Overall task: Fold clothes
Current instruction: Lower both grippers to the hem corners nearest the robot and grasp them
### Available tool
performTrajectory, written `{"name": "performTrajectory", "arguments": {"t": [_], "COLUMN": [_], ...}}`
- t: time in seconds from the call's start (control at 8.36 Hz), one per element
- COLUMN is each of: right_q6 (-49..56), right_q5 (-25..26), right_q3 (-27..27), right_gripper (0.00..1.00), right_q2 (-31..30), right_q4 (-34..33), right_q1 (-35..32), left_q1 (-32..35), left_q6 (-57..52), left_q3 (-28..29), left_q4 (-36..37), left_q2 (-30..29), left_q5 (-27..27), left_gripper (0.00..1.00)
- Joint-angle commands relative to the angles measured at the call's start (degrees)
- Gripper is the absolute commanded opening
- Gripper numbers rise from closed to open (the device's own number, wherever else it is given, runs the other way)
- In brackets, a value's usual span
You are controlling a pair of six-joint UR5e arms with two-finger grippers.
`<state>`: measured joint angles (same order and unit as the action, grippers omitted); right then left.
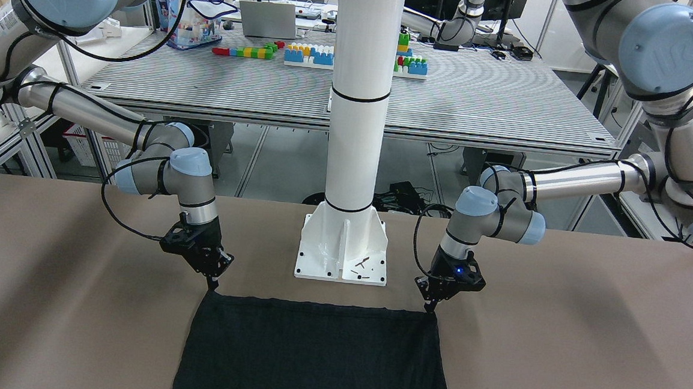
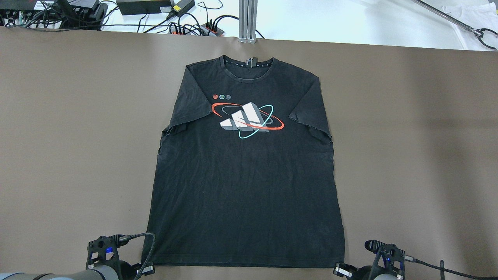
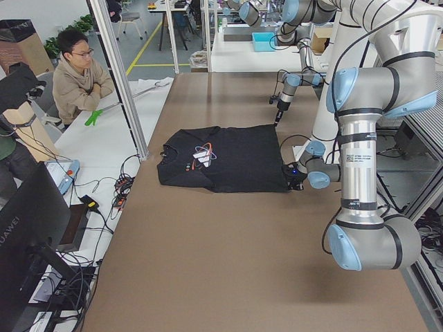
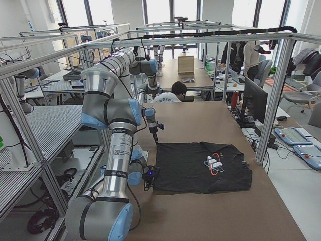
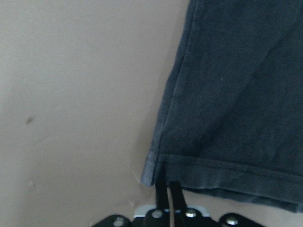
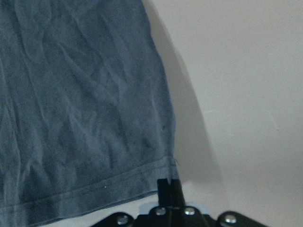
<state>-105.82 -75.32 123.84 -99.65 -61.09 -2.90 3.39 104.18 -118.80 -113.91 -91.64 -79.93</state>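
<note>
In the front-facing view the frame's lower edge cuts off the black fabric T-shirt (image 2: 241, 186), so only its hem half shows. In the overhead view both grippers are clipped by the bottom edge. The shirt lies flat and face up on the brown table (image 2: 58, 136), with its collar on the far side from the robot and its hem just in front of the white pillar (image 1: 359, 129).

Both forearms reach in low from the sides, with wrists bent so the tools point down at the hem corners. The left gripper (image 5: 166, 185) has its thin fingers slightly apart, closing on the shirt's corner hem. The right gripper (image 6: 169, 182) pinches the opposite corner.

The chest print (image 2: 247, 116) shows three slanted white bars ringed by red and teal ovals, with three small round marks above it. The writing on the neck label (image 2: 251, 61) is too small to read.
</note>
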Motion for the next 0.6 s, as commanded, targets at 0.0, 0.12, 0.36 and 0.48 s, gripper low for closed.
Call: {"name": "performTrajectory", "arguments": {"t": [0.0, 0.12, 0.36, 0.48], "right_q6": [0.0, 0.0, 0.0, 0.0], "right_q5": [0.0, 0.0, 0.0, 0.0], "right_q3": [0.0, 0.0, 0.0, 0.0], "right_gripper": [0.00, 0.00, 0.00, 0.00], "right_q2": [0.1, 0.1, 0.1, 0.1], "right_q4": [0.0, 0.0, 0.0, 0.0], "right_q1": [0.0, -0.1, 0.0, 0.0], "left_q1": [0.5, 0.6, 0.3, 0.3], "left_q6": [-0.6, -0.6, -0.6, -0.7], "left_q3": [-0.8, -1.3, 0.3, 0.8], "left_q4": [0.0, 0.1, 0.2, 0.2], "left_q2": [0.7, 0.6, 0.1, 0.1], "left_q5": [-0.3, -0.3, 0.0, 0.0], "left_gripper": [0.03, 0.58, 0.66, 0.66]}}
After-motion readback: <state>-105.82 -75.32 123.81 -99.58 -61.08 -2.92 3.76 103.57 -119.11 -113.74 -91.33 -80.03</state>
